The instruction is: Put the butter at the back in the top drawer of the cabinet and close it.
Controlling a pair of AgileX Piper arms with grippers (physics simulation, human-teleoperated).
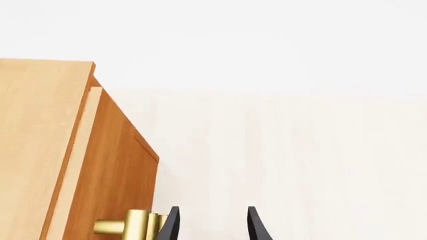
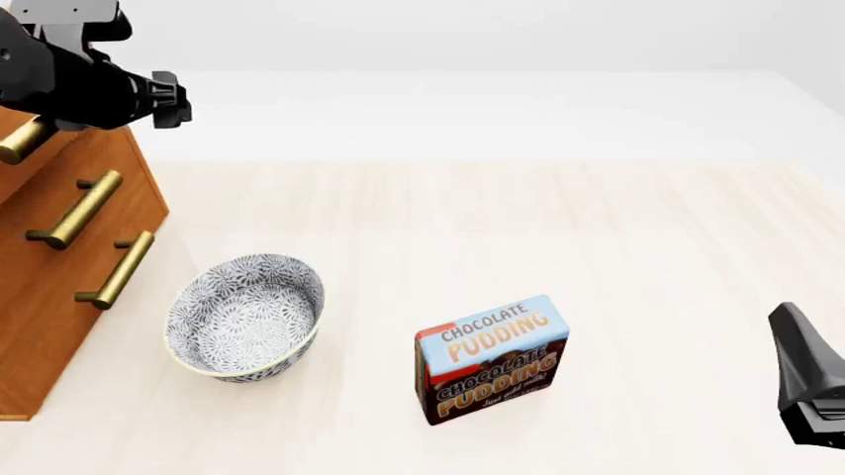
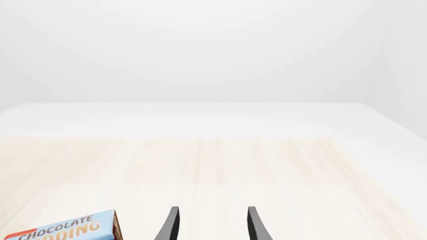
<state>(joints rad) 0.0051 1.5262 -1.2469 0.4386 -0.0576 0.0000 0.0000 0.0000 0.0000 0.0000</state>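
Cabinet (image 2: 53, 297) at table's left, handles (image 2: 75, 210) slanting (butter unseen).

1. Left arm (image 2: 73, 84): raised at far left of the front view; left gripper (image 1: 212, 227) seen with fingers parted.
2. Right gripper (image 3: 212, 225): fingers parted, nothing held; seen low at right edge.

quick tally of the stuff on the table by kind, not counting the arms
cabinet: 1
bowl: 1
chocolate pudding box: 1
butter: 0 in view
total: 3
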